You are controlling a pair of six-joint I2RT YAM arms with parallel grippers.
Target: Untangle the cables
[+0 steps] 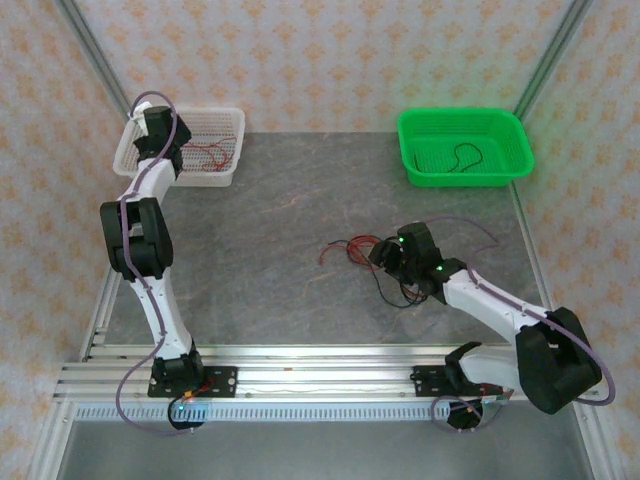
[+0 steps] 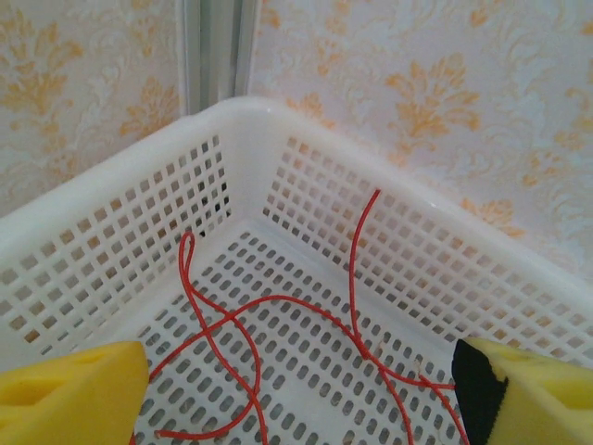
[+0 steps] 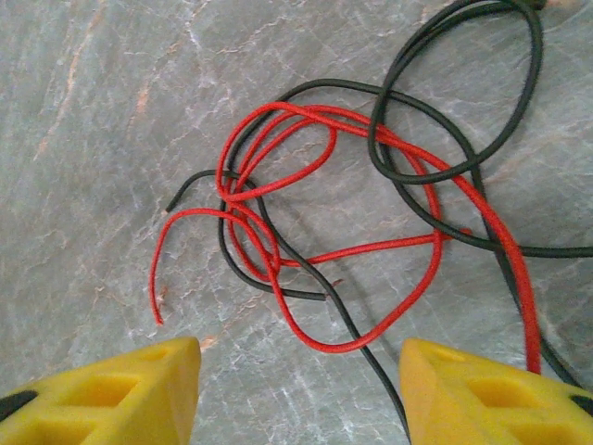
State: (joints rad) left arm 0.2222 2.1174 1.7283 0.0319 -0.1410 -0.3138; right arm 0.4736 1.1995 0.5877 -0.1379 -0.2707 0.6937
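Cables (image 3: pixel 246 218), red and black, lay snarled on the counter (image 3: pixel 83 111) beneath the right end effector (image 3: pixel 301 389), its fingers apart. The left end effector (image 2: pixel 296 394) hung spread over red strands (image 2: pixel 356 269) in the white basket (image 2: pixel 278 120).

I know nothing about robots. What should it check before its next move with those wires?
1. Left gripper open and empty: ok.
2. Red cables lie inside the white basket: ok.
3. Right gripper open, above the snarl: ok.
4. Snarl pulled apart: not ok, red and black strands loop through each other on the table.
5. Which strand would lift free: cannot tell.
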